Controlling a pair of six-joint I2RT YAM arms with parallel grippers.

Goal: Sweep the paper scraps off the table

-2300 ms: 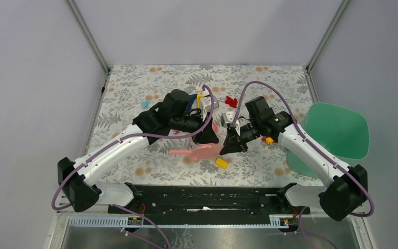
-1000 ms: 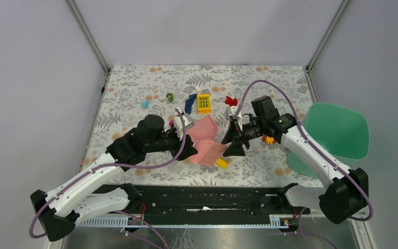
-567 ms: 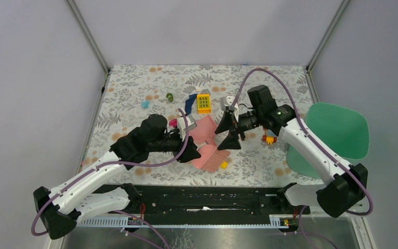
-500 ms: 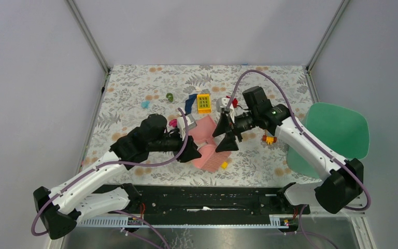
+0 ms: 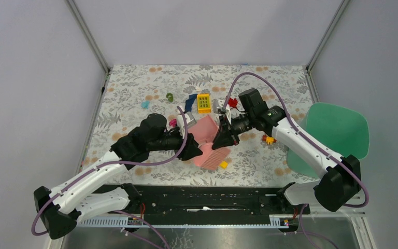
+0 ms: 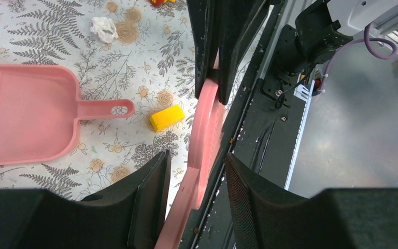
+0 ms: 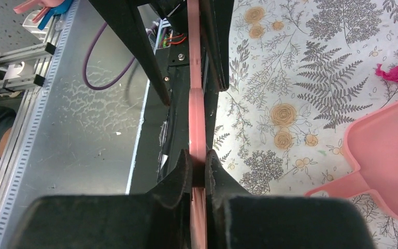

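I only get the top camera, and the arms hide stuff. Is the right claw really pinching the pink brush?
Observer: Yes. In the right wrist view the right claw is shut on the brush, which shows edge-on there.
Operator: Where does the dustpan's handle go? I can't see it.
Observer: In the left wrist view the dustpan lies flat on the table, and its handle points toward a yellow block without touching it.
Operator: Any paper near there?
Observer: A white scrap sits on the table, apart from the dustpan.
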